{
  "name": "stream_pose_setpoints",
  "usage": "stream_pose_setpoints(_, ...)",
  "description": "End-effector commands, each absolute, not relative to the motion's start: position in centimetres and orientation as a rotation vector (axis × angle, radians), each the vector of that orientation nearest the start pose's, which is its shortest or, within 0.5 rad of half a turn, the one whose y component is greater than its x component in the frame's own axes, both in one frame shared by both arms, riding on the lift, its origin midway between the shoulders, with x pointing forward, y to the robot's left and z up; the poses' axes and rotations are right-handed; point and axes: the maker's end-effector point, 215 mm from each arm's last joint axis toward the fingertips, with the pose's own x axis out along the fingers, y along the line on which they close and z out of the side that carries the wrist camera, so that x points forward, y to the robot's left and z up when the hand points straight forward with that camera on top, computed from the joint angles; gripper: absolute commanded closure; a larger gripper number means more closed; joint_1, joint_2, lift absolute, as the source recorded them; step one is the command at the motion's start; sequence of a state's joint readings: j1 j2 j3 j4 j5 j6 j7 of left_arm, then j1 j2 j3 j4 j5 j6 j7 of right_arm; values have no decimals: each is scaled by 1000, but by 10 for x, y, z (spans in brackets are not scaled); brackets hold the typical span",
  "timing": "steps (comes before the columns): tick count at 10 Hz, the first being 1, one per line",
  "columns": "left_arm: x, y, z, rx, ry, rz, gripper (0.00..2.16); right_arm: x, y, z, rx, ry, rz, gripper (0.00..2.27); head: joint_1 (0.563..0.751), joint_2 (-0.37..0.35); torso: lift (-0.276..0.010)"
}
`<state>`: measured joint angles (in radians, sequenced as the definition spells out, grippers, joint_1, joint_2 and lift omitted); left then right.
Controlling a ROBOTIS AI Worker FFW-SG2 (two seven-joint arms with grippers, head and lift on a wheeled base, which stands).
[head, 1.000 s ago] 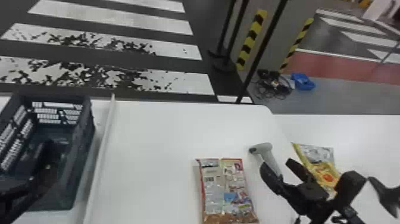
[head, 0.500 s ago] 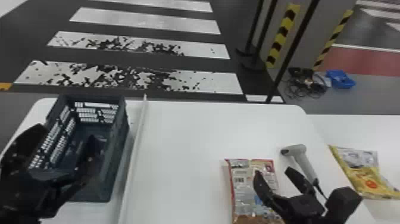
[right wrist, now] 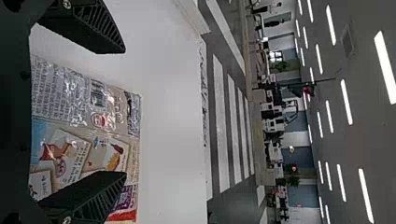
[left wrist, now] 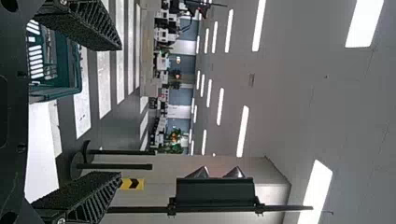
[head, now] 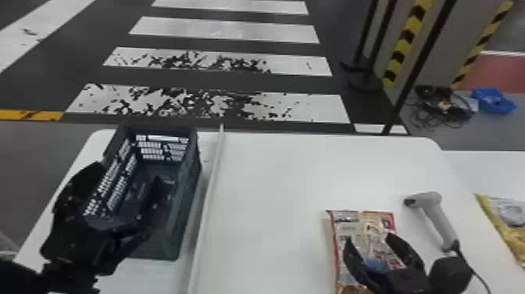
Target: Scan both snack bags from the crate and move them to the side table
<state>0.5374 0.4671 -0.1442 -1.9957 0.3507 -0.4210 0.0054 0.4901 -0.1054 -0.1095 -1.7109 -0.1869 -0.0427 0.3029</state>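
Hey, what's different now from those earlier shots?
The right gripper has moved left, from by the scanner to over the snack bag beside it, fingers open. The head view has turned left. Nothing was gripped or let go. The scanner, that bag, the crate and the yellow-edged bag stayed put, with the left gripper still at the crate.

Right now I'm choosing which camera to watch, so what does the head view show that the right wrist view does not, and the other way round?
Head view: the crate with the left gripper at it, the scanner, the yellow bag and a blue tub on the floor.
Right wrist view: ceiling lights and greenery.
Both: the snack bag, the right gripper with its fingers apart, the white table and the crosswalk stripes.
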Motion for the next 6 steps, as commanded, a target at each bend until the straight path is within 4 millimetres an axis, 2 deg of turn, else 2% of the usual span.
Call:
stream_pose_setpoints(1,413,210,-276,-68,-215,-296,33,411,-261,-503,64,308,197,70,695,-66,-95)
stream_pose_setpoints(3,413,209,-280,-72,-212,-294,33,413,-266,-531,28,382,215,124,695,-71,-95)
stream_pose_setpoints(4,414,209,-280,-76,-214,-291,33,411,-266,-548,23,446,231,292,695,-75,-95)
stream_pose_setpoints(5,415,208,-280,-78,-215,-290,33,408,-269,-558,20,492,239,1001,695,-75,-95)
stream_pose_setpoints(6,415,209,-280,-81,-216,-287,33,405,-271,-565,23,535,240,2013,695,-78,-95)
